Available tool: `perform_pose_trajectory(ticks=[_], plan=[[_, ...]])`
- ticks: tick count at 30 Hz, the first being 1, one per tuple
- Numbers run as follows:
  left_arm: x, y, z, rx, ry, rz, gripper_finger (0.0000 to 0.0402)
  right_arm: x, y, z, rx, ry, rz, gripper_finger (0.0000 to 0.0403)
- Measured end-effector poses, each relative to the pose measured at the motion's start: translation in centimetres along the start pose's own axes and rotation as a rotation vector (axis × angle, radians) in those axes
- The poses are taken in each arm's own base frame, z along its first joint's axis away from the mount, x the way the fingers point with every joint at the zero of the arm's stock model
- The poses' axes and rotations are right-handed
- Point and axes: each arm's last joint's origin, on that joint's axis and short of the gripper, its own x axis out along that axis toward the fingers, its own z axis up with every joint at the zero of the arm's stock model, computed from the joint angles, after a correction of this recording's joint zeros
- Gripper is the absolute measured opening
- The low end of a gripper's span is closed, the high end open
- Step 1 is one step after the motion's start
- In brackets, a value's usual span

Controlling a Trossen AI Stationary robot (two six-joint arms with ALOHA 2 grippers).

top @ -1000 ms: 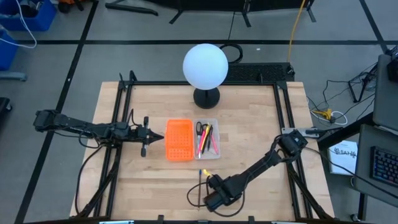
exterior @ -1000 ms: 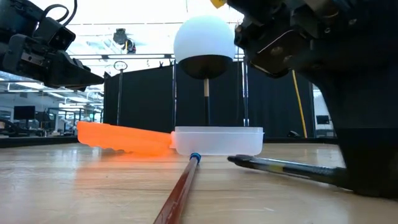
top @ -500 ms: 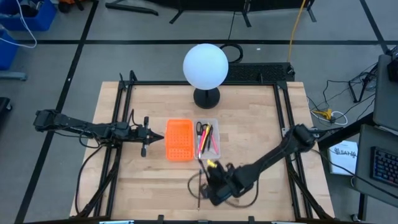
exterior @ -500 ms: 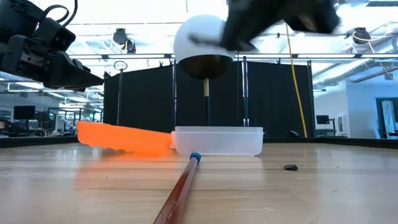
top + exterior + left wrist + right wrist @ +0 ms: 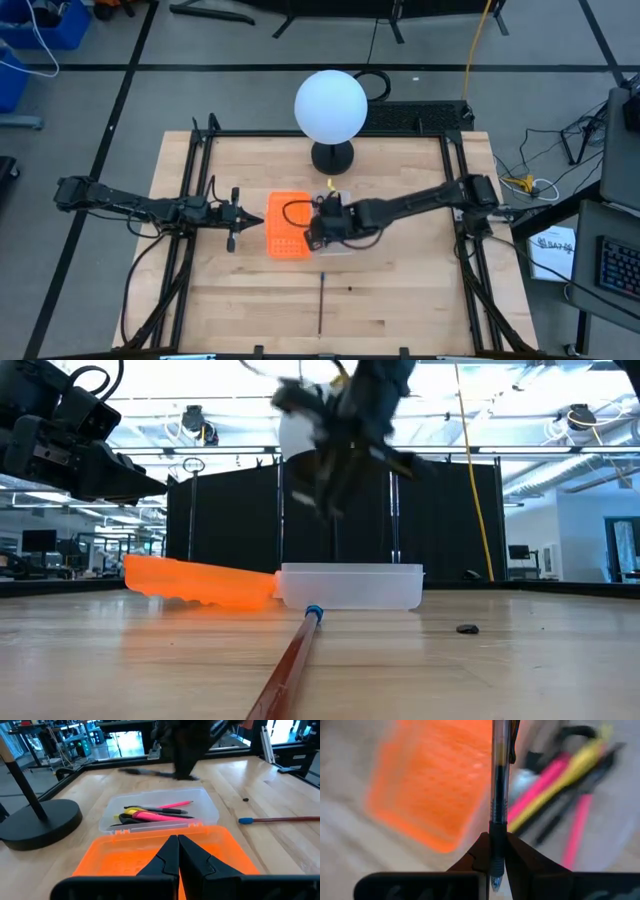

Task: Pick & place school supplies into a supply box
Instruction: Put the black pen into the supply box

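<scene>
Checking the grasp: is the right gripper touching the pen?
Touching. The right wrist view shows the right gripper's fingers shut against both sides of the black pen, no gap.

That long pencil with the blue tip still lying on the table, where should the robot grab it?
Probably near the middle of the pencil, coming straight down from above. It lies flat on the bare table, apart from the supply box, so fingers can close across its thin shaft. The right gripper already holds a pen, so that goes first.
</scene>
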Motion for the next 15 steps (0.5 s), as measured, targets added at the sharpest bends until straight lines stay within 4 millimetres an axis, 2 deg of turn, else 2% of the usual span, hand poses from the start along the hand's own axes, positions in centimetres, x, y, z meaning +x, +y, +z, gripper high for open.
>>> perform_pose_trajectory(ticks=[10,15], plan=[[0.0,0.0,-0.1,0.001,0.015,-0.001,0.0008,6.1,-4.7,0.4,0.183,0.136,0.093,0.0026],[0.0,0.0,-0.2,-0.005,0.017,-0.001,0.0008,7.2,-6.1,0.4,0.221,0.133,0.082,0.0032]])
